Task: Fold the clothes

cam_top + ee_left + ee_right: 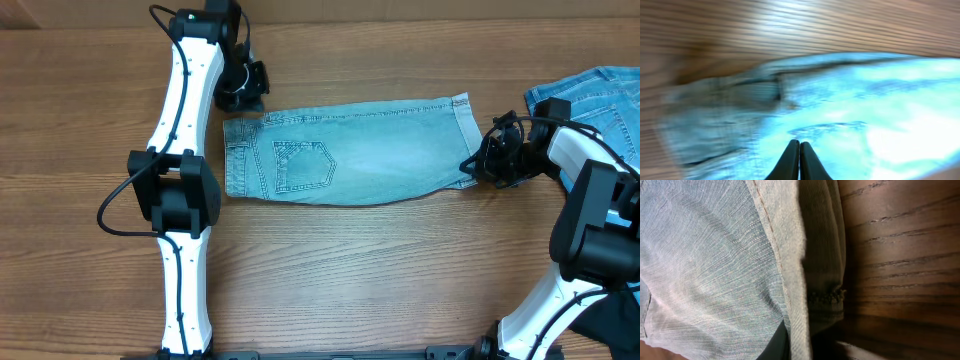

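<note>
One broad wooden table (350, 270) carries everything under my two arms. On it the clothes (350, 155), pale blue denim shorts folded in half lengthwise, lie flat as a long band between my two grippers, waistband and stitched back pocket toward my left gripper, hemmed cuffs toward my right. Beyond my right gripper, at the table's far edge, lies a second piece of denim (600, 95), a deeper blue, well apart from the shorts. My left gripper (243, 88) sits at the waistband corner; in its wrist view my fingers (799, 162) are pressed together with the blurred denim spread just ahead of them, and no cloth is pinched between them. My right gripper (487, 158) is at the cuff end, its jaws clamped on the hem edge, the doubled cuff standing right above my finger (776, 347).
</note>
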`<state>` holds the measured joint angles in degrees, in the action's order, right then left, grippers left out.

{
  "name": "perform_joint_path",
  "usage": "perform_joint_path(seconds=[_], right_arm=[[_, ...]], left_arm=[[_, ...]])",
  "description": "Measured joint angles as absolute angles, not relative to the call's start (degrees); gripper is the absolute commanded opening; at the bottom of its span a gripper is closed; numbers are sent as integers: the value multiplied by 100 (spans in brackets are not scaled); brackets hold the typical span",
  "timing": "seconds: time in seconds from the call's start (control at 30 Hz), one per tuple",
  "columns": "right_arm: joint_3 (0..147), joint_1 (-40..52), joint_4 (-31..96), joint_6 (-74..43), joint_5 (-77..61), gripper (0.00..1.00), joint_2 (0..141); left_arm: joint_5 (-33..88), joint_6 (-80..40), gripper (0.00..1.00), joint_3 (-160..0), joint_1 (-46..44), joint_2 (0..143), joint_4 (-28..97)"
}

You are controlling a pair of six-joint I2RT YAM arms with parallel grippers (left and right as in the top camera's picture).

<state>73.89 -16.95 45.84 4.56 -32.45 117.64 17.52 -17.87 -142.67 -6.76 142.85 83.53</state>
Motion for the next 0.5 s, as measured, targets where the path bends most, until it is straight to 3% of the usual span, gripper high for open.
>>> perform_joint_path(seconds=[0.17, 0.33, 0.5], right_arm=[[7391, -1671, 4543, 458, -3186, 4, 11767], [7413, -1601, 4539, 451, -3076, 4, 11767], [7452, -1479, 4497, 454, -2969, 4, 11767]], left_arm=[[2517, -1874, 4, -14315, -1424, 14285, 8433], [2056, -2792, 4, -14315, -2681, 14285, 8278], [1470, -3511, 4, -14103, -3229, 14285, 7894]])
